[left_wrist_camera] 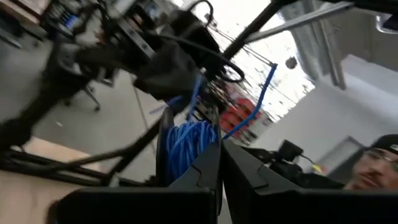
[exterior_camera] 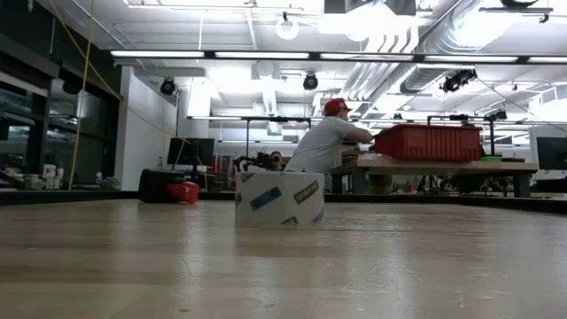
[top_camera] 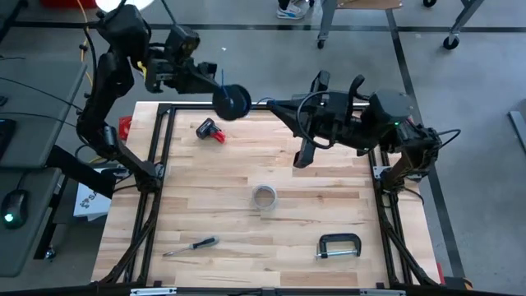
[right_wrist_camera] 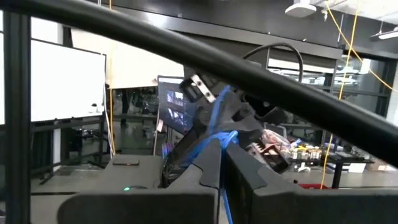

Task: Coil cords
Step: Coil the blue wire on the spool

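The left gripper [top_camera: 215, 82] is up by the table's [top_camera: 246, 173] far edge, its fingers pinching the rim of a black spool of blue cord [top_camera: 233, 102]. The right gripper [top_camera: 275, 104] is close beside it, fingers pinching the same cord. Tape [top_camera: 264, 196], a screwdriver [top_camera: 191, 245] and a clamp [top_camera: 339, 245] lie far apart on the wood below.

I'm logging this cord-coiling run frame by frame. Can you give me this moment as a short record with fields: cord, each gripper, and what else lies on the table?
cord: blue cord, wound on a black spool, one end sticking up
left gripper: shut on the rim of the blue cord's spool, raised at the table's far edge
right gripper: shut on a strand of the blue cord, raised over the table's far side
table: tape roll, screwdriver, C-clamp, red-and-black tool
grey cord: not visible
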### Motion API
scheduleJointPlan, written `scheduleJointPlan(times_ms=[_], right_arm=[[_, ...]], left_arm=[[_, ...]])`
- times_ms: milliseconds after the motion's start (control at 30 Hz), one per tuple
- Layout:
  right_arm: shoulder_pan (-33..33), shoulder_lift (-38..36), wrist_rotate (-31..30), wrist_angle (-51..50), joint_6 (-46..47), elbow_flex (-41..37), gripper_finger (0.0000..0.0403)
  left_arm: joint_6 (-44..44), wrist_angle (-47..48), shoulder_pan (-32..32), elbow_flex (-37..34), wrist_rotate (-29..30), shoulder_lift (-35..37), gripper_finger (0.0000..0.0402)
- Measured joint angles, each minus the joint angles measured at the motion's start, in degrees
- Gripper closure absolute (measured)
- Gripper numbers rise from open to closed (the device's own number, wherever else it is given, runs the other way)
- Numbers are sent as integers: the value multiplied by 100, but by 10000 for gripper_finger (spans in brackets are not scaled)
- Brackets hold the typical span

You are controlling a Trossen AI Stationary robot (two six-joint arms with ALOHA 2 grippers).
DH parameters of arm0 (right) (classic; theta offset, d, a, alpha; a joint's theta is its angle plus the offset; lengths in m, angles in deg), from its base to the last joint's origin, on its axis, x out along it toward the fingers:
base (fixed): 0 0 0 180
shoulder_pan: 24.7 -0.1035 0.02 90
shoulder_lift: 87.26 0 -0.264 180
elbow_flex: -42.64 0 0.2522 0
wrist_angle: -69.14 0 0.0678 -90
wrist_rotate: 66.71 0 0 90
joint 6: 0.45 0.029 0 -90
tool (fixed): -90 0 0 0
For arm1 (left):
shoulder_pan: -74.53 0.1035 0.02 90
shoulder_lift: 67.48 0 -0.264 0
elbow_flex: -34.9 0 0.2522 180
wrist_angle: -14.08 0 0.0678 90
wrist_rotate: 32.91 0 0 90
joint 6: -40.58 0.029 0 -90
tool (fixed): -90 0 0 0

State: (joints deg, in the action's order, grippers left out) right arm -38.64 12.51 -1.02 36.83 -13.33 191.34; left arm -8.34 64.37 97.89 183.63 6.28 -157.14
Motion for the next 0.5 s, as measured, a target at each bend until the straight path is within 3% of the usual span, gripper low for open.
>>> scheduleJointPlan(times_ms=[300,500], right_arm=[[228,11,571,-26,143,0,403],[406,15,1249,-82,143,0,403]], left_arm=[[-484,-99,-791,4,-84,-422,397],[-1213,-1369,-1220,2,-378,-806,397]])
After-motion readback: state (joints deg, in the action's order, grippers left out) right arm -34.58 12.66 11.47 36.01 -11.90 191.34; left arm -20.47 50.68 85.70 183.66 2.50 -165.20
